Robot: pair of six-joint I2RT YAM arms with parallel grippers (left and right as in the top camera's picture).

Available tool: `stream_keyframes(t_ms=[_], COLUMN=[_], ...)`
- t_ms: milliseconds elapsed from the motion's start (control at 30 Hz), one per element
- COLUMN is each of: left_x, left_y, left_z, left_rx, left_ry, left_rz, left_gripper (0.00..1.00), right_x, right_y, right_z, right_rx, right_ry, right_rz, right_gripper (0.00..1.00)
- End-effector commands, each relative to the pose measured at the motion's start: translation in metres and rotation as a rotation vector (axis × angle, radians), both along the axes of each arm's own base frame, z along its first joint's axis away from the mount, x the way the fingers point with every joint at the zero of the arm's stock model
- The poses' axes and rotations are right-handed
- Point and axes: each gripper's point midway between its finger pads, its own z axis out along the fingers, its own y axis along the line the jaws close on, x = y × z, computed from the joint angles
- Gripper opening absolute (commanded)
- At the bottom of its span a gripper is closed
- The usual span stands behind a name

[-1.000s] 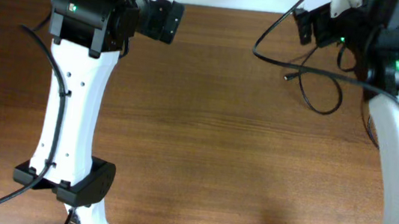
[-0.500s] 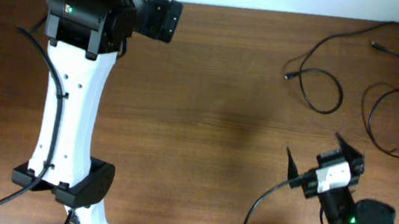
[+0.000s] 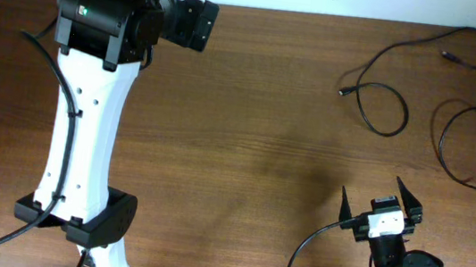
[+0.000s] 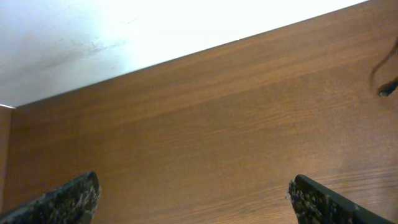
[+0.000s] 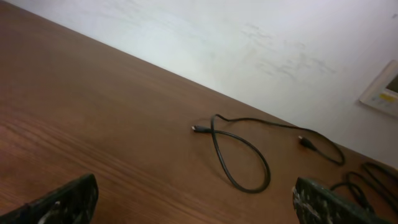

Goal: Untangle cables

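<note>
Several thin black cables lie apart at the back right of the table. One cable (image 3: 406, 115) forms a loop with a small plug (image 3: 342, 91) at its near end; it also shows in the right wrist view (image 5: 268, 174). Other cables (image 3: 442, 139) curl further right, near the table's right edge. My right gripper (image 3: 375, 196) is open and empty at the front right, well short of the cables; its fingertips frame the right wrist view (image 5: 196, 199). My left gripper (image 4: 196, 199) is open and empty over bare wood at the back left.
The left arm's white body (image 3: 87, 116) stretches across the left side of the table. A thicker black cable (image 3: 302, 244) runs from the right gripper's wrist. The table's back edge meets a white wall (image 4: 124, 31). A plug tip (image 4: 388, 88) shows at the left wrist view's right edge.
My right arm has pulled back from the cables at the back right to the front right, leaving them lying apart on the table. The left arm has barely moved.
</note>
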Motion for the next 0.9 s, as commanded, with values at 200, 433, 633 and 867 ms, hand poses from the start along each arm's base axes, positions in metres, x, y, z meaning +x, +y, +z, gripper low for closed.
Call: stream_keyframes(t_ms=[200,433,633,867], left_x=[-0.003,-0.003,0.002,-0.021], left_y=[0.004,0.004,0.01,0.018], left_z=[0.008,0.008,0.021,0.037], left_rx=[-0.002,-0.002,0.016,-0.032], left_ry=[-0.022,-0.021,-0.082,-0.249], left_rz=[0.01,0.01,0.04,0.048], left_gripper=[0.99,0.99,0.99,0.99], right_x=[0.001,0.001,0.001,0.001], right_y=[-0.006,-0.006,-0.006,-0.006], right_z=[-0.004,-0.004,-0.004,-0.004], right_rx=[0.034,0.034,0.034,0.034], right_ry=[0.016,0.016,0.016,0.016], right_rz=[-0.036,-0.036,-0.036,-0.036], right_gripper=[0.99,0.99,0.99,0.99])
